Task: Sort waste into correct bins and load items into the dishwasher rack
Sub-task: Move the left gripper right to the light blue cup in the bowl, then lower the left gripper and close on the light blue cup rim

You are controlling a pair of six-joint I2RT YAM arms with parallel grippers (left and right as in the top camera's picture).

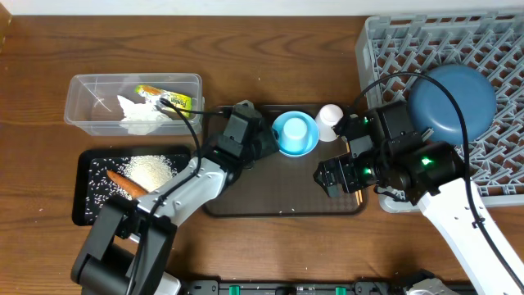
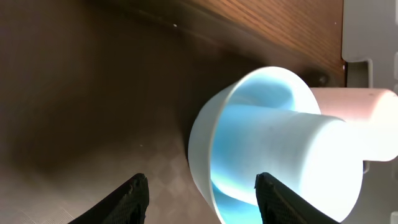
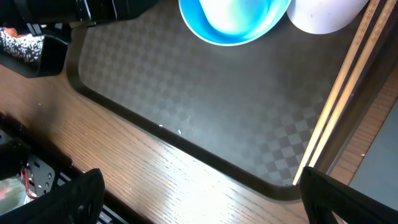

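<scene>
A small light-blue bowl [image 1: 295, 135] stands on the brown serving tray [image 1: 270, 192] with a small pale-blue cup [image 2: 298, 155] inside it. A white cup [image 1: 329, 121] sits just to its right. My left gripper [image 2: 205, 199] is open astride the bowl's near rim [image 2: 208, 143], one finger inside and one outside, neither touching. My right gripper [image 1: 327, 176] hangs wide open over the tray's front right corner, holding nothing. The chopsticks [image 3: 336, 106] lie along the tray's right edge. The big dark-blue bowl [image 1: 453, 102] rests upside down in the grey dishwasher rack [image 1: 393, 41].
At the far left, a clear tub [image 1: 82, 98] holds white tissue [image 1: 143, 115] and the green-yellow wrapper [image 1: 168, 98]. In front of it, a black tray [image 1: 86, 197] carries rice [image 1: 151, 170] and a carrot piece [image 1: 127, 183]. The rack's corner [image 2: 373, 31] stands close to the right of the cups.
</scene>
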